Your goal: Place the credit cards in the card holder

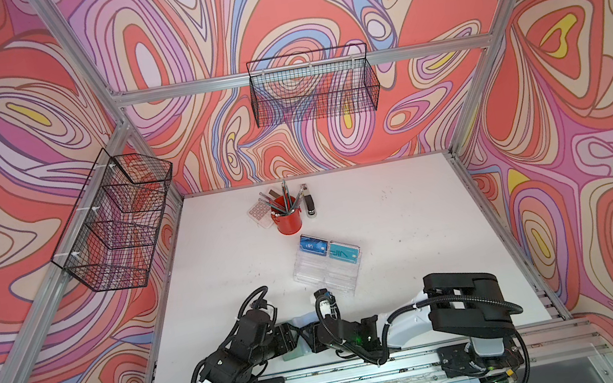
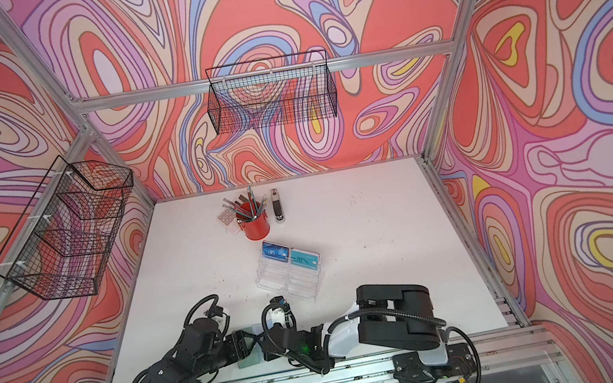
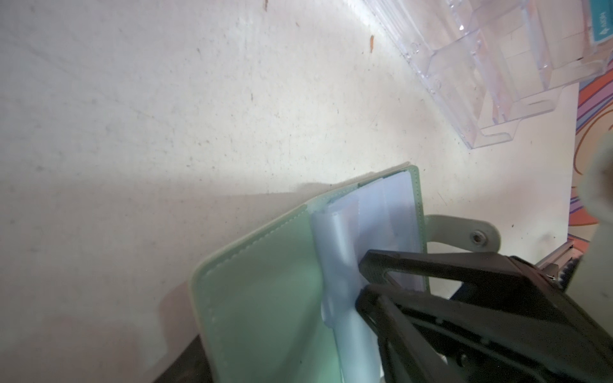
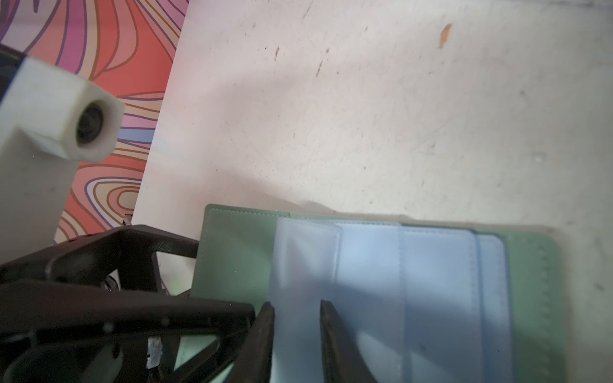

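Near edge of the table (image 4: pixel 365 116): the sage-green card holder (image 4: pixel 238 252) lies open between my two hands, its clear sleeves (image 4: pixel 368 265) spread across the inside. My right hand (image 4: pixel 297 315) is narrow, one finger on either side of a raised sleeve. I cannot tell whether it actually pinches that sleeve. My left hand (image 4: pixel 224 277) stands wide at the holder's outer cover edge, with a plain gap between its fingers.

Farther out, around mid-table, a clear stand (image 1: pixel 325 276) carries a blue credit card (image 1: pixel 313 245) and a teal credit card (image 1: pixel 342 253) side by side in its rear tier, well apart from the holder.

Beyond that, towards the far edge, a red cup (image 1: pixel 288 223) of pencils (image 1: pixel 281 201) stands with a stapler (image 1: pixel 309 200) just beside it.

One wire basket (image 1: pixel 314 85) hangs on the patterned back wall and a second basket (image 1: pixel 114 224) hangs on the left wall.
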